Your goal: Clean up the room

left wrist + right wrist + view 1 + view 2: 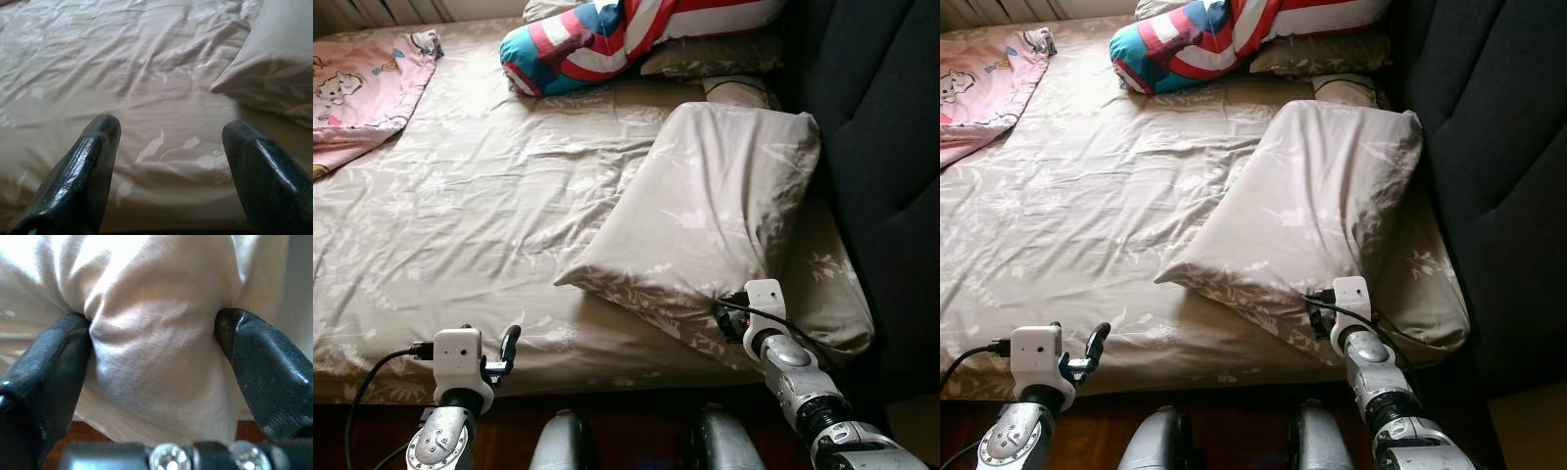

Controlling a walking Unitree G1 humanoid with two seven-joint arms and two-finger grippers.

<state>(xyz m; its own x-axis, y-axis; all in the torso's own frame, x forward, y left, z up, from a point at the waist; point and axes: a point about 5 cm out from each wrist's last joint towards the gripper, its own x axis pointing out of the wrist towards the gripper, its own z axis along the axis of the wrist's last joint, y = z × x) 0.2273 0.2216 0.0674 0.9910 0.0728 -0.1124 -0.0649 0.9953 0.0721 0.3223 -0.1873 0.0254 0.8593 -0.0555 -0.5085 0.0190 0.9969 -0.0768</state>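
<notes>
A beige floral pillow (705, 211) lies tilted on the right side of the bed, its far end raised against the dark headboard (886, 147). My right gripper (732, 318) is at the pillow's near edge. In the right wrist view its fingers (54, 362) press into a bunched fold of the pillow (156, 338) from both sides. My left gripper (509, 348) hovers open over the matching bed sheet (480, 215) near the bed's front edge, with nothing between its fingertips (100, 132).
A red, white and blue striped cushion (597, 39) and another pillow (715, 57) lie at the head of the bed. A pink cartoon blanket (362, 88) covers the far left corner. Dark wooden floor (636, 431) runs along the bed's near edge.
</notes>
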